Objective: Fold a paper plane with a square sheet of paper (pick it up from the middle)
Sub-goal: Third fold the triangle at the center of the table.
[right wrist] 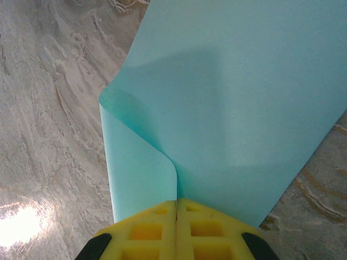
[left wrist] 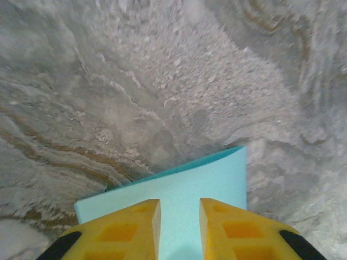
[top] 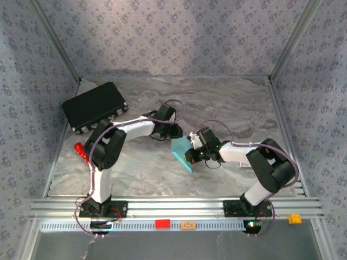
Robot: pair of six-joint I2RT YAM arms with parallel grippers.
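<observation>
Right jaws: shut tight on the near edge of the thin light cyan-blue square sheet of paper (right wrist: 244, 97), with one flap curled over just beside them. Judged purpose: anchor the sheet while a fold forms. The sheet sits mid-way across the grey marbled surface (top: 233, 103), between both arms. Left jaws, farther out: parted, sheet showing through the gap, no grip apparent.

Overhead rear view of table (top: 141, 173), wrist views close, facing down, sharing the paper (left wrist: 190, 187)
</observation>
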